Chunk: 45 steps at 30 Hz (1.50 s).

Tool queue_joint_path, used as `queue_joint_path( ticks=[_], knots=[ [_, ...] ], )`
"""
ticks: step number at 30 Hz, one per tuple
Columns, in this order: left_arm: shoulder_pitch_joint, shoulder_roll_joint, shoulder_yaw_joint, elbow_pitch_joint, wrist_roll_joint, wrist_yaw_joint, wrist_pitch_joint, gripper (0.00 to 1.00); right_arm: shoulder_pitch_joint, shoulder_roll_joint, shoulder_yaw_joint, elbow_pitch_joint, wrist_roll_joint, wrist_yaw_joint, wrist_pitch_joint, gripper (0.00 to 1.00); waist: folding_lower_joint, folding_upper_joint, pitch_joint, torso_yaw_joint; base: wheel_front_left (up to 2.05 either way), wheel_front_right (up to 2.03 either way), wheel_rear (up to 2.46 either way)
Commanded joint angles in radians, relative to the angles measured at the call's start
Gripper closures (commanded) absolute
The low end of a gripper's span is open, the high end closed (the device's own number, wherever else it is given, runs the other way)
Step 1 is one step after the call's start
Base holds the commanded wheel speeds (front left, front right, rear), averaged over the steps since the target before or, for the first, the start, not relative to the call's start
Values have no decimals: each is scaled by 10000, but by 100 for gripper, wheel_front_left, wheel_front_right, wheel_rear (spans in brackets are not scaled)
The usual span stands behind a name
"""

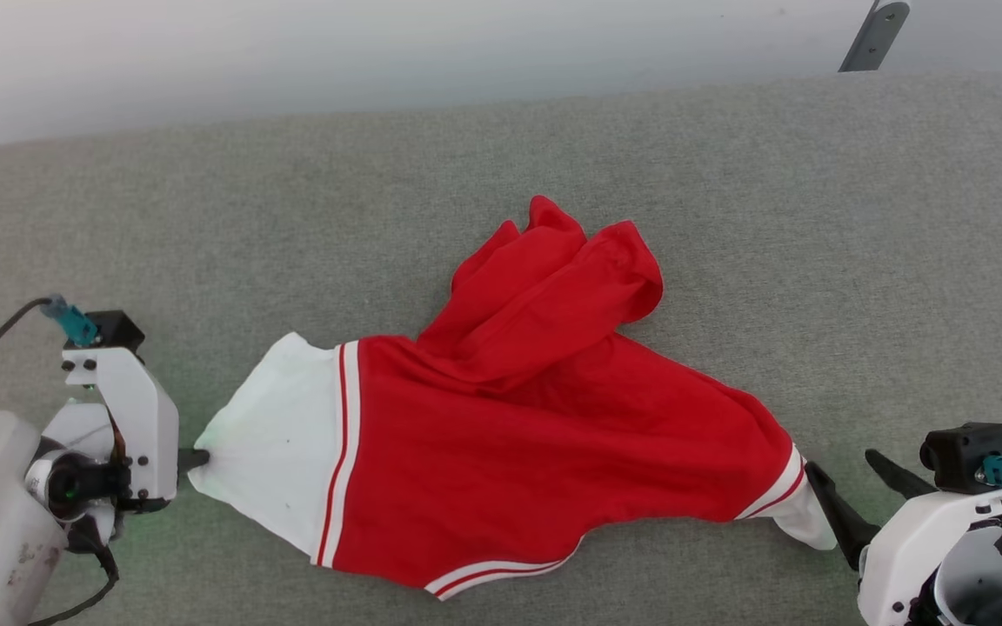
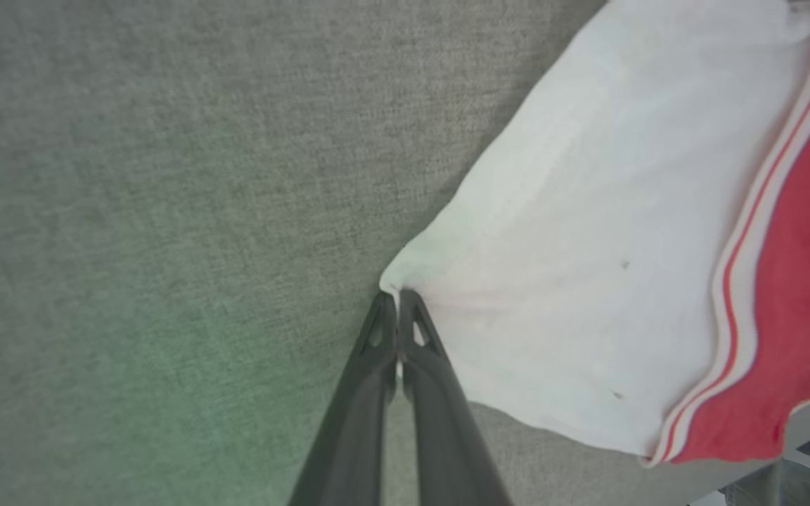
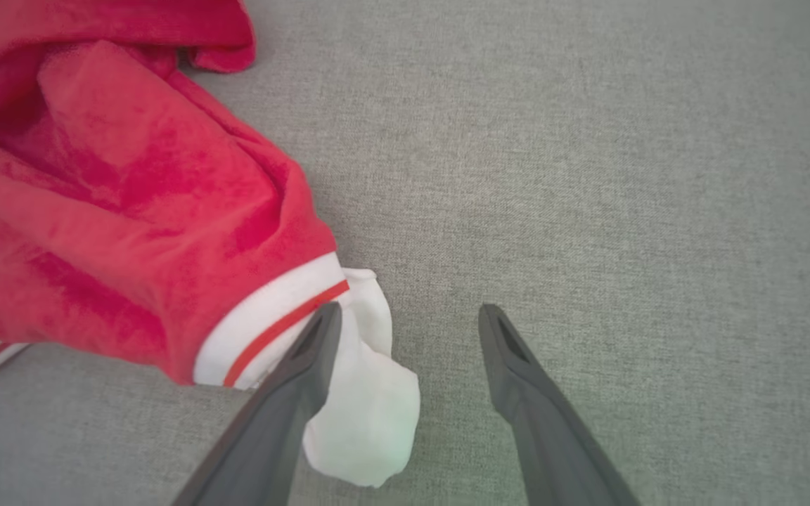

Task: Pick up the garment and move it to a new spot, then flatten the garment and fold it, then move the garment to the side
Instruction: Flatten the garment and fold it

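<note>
**Operator:** Where is the garment lying, and what is gripping it?

**Inspector:** The garment [image 1: 536, 452] is lying near the middle of the grey fabric surface [image 1: 205, 217], stretching from your left to your right between your two grippers. Your left gripper [image 2: 396, 303] is pinching the tip of the left white sleeve [image 2: 588, 281], with its jaws pressed together on the cloth. Your right gripper [image 3: 410, 313] is standing with its jaws wide apart. One finger is lying over the right white cuff [image 3: 370, 414] and the other over bare surface, so it is gripping nothing.

**Operator:** How far along am I?

**Inspector:** I am judging you to be in the flattening step. The body is spreading fairly well along the near side, with the striped hem band [image 1: 501, 574] showing. The far part, however, is bunching into a red hump [image 1: 553, 278] that is lying over the body, so the flattening is not finished. No fold is showing, and the move to the side is not yet done. I cannot tell whether the spot it is occupying is the new one.

**Operator:** What is needing attention?

**Inspector:** You are holding one sleeve only. In my judgement, pulling from the left alone is risking dragging the whole shirt rather than tensioning it, so the right cuff is wanting a clamp first. The jersey is looking soft and limp, so the hump is probably going to need spreading separately.
</note>
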Motion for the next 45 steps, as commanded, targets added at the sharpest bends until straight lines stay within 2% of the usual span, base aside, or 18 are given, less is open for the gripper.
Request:
queue_joint_path(
  ticks=[1,5,17,18,19,20,21,31,36,37,38,45],
  knots=[
    [195,116,-107,220,155,141,-12,100,90,-91,69,-52,64,-15,117,0,0,-1,5,25,0,0,0],
    [157,44,-134,167,161,142,-27,100,95,-266,246,-11,384,-15,533,0,0,-1,16,119,0,0,0],
    [221,-122,-238,-375,65,35,-25,100,23,-416,402,104,424,-15,110,0,0,-1,-238,220,0,0,0],
    [217,-117,-257,-410,79,57,-1,84,32,-432,413,110,441,-15,92,0,0,-1,-273,210,0,0,0],
    [195,-100,-279,-460,117,77,40,60,37,-450,427,118,452,-15,66,0,0,-1,-301,200,0,0,0],
    [185,-99,-288,-512,123,95,52,20,38,-464,449,130,459,-15,44,0,0,-1,-332,187,0,0,0],
    [155,-92,-286,-580,143,107,22,0,39,-479,469,130,469,-15,31,0,0,-1,-355,174,0,0,0],
    [187,15,-508,-883,323,297,304,0,30,-572,518,-105,488,-15,-138,0,0,-1,-451,-37,0,0,0],
    [473,-19,-800,-615,535,336,313,0,140,-498,384,-391,475,-15,-62,0,0,-1,-375,-162,0,0,0],
    [505,-50,-818,-530,528,305,272,40,183,-501,356,-462,492,-15,7,0,0,-1,-352,-179,0,0,0],
    [542,-98,-801,-455,457,267,233,100,209,-532,366,-524,517,-15,92,0,0,-1,-325,-198,0,0,0],
    [377,-351,-777,-103,335,103,25,100,518,-701,584,-740,1081,-15,1224,0,0,-1,-150,-171,0,0,0]
  ],
)
